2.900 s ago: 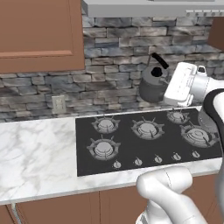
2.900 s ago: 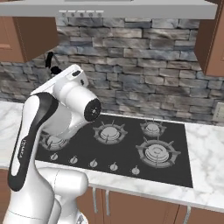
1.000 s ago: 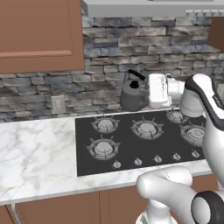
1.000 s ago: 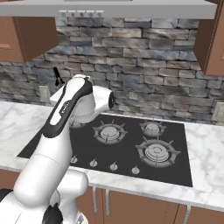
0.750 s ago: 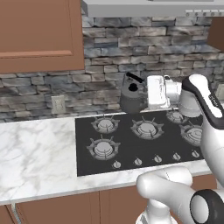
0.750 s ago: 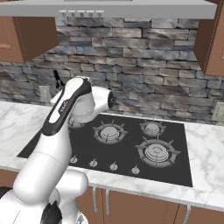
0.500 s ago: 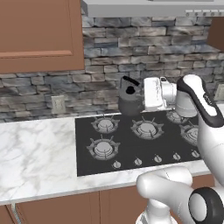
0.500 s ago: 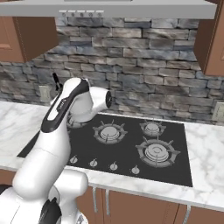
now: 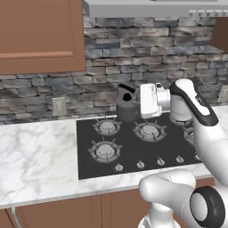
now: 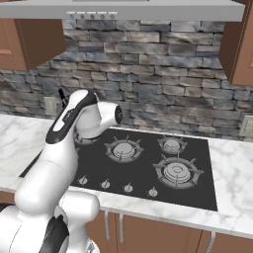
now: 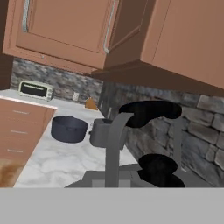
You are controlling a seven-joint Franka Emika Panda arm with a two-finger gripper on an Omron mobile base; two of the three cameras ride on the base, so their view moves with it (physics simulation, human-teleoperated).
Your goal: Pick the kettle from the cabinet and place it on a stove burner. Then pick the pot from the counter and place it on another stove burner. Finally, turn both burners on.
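Observation:
The dark grey kettle [image 9: 126, 107] hangs just above the back of the black cooktop [image 9: 133, 147], beside the rear left burner [image 9: 107, 127]. My gripper [image 9: 135, 99] is shut on a grey strut of its black handle [image 11: 148, 109]. In the hand view the grey struts [image 11: 114, 140] flank the handle, with the black lid knob [image 11: 157, 164] below. The wide dark pot [image 11: 68, 128] sits on the white marble counter [image 11: 61, 157]. The brown wall cabinet [image 9: 40, 35] hangs at the upper left. In the right base view my arm hides the kettle over the cooktop [image 10: 148, 168].
A cream toaster [image 11: 35, 89] stands at the far end of the counter. A grey mug-like object [image 11: 101, 132] and a small orange thing [image 11: 90, 103] sit near the pot. The stone wall [image 9: 133, 67] is close behind the kettle. Front knobs [image 9: 140, 164] line the cooktop edge.
The gripper has carried the kettle leftward and lower, from above the right side of the cooktop towards its rear left burner. The grip has stayed shut.

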